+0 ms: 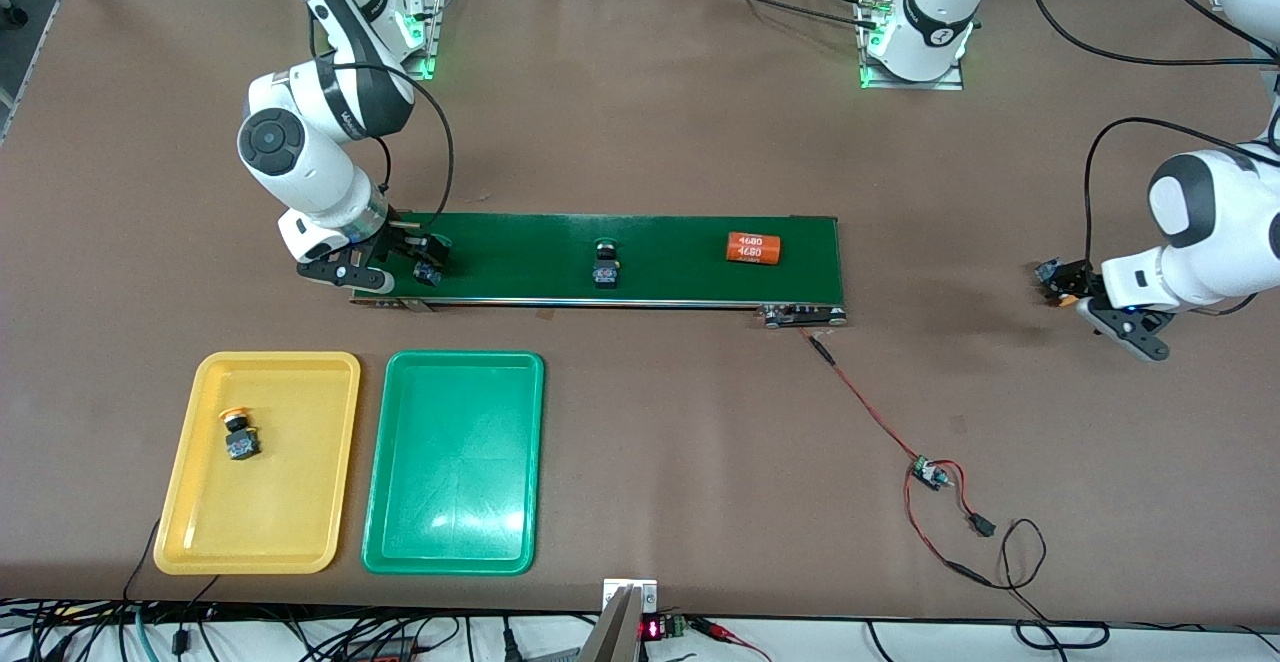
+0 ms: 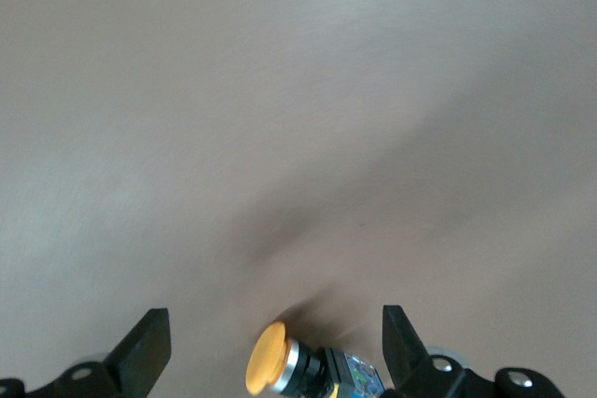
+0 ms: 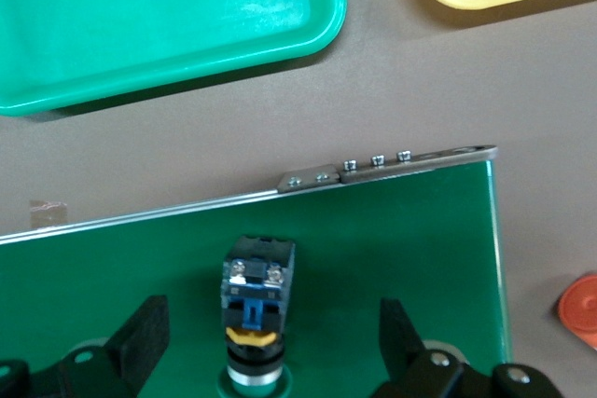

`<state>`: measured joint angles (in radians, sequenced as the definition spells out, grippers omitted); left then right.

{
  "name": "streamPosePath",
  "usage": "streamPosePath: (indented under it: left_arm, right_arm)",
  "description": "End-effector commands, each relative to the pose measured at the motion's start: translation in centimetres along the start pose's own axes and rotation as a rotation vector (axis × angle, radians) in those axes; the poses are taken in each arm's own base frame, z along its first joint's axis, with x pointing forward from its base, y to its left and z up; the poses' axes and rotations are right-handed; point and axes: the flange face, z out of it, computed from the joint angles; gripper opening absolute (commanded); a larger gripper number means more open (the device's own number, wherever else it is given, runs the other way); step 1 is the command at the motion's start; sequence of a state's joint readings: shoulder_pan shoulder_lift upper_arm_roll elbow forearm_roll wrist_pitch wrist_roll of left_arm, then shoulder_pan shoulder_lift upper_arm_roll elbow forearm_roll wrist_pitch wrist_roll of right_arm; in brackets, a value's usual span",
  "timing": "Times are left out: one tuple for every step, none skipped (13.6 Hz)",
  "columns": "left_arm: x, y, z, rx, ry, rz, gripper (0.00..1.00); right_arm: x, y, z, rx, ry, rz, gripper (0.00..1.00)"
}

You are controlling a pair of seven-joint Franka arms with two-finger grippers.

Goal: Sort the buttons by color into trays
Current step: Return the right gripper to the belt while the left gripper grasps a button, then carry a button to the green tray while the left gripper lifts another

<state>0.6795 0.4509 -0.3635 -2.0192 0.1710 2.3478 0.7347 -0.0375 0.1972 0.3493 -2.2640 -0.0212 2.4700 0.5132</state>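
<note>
Four buttons are showing around the dark-green conveyor belt. Nearer to the front camera than the belt, at the right arm's end, the yellow tray is lying flat, and one button with an orange cap is resting in it. Just beside it, toward the left arm's end, the green tray is lying.

The right gripper is hanging low over the belt's end nearest the right arm. Its claw is standing wide apart, and a second button is lying on the belt between the fingers without touching them. A green edge is showing at its cap end.

Near the middle of the belt a third button is lying; I cannot tell its cap colour. Toward the left arm's end of the belt an orange cylinder with white print is lying on its side.

Past that end of the belt, the left gripper is hanging low over the bare table. Its claw is also spread wide, gripping nothing. A yellow-capped button is lying between the fingers, close to one of them.
</note>
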Motion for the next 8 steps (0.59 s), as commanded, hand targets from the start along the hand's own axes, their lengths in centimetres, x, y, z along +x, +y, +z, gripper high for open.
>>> streamPosePath:
  left_arm:
    - [-0.3, -0.9, -0.5, -0.012, 0.011, -0.264, 1.00]
    - [-0.4, -0.9, -0.5, -0.012, 0.011, -0.343, 1.00]
    - [-0.7, -0.9, -0.3, -0.017, 0.006, -0.414, 1.00]
    - [-1.5, -1.5, -0.2, -0.020, 0.004, -0.469, 1.00]
    - [-2.3, -1.9, 0.0, -0.024, 0.001, -0.506, 1.00]
    - [-2.4, -1.7, 0.3, -0.028, -0.004, -0.534, 1.00]
    - [-2.8, -1.5, 0.8, -0.036, -0.015, -0.560, 1.00]
    - [-3.8, -1.5, 1.4, -0.046, -0.027, -0.599, 1.00]
  right_arm:
    - [0.0, -0.2, 0.8, 0.017, 0.008, 0.016, 0.99]
    - [0.0, -0.2, 1.2, 0.013, 0.002, 0.011, 0.92]
    - [-0.1, -0.2, 1.4, 0.012, 0.001, 0.010, 0.83]
    - [-0.1, -0.2, 1.7, 0.010, -0.004, 0.008, 0.76]
    - [-0.1, -0.2, 1.9, 0.006, -0.005, 0.003, 0.74]
    - [-0.1, -0.1, 2.2, 0.000, -0.003, -0.008, 0.70]
    - [-0.1, -0.1, 2.5, -0.006, -0.002, -0.017, 0.63]
    - [0.0, 0.0, 2.6, -0.010, -0.002, -0.021, 0.59]
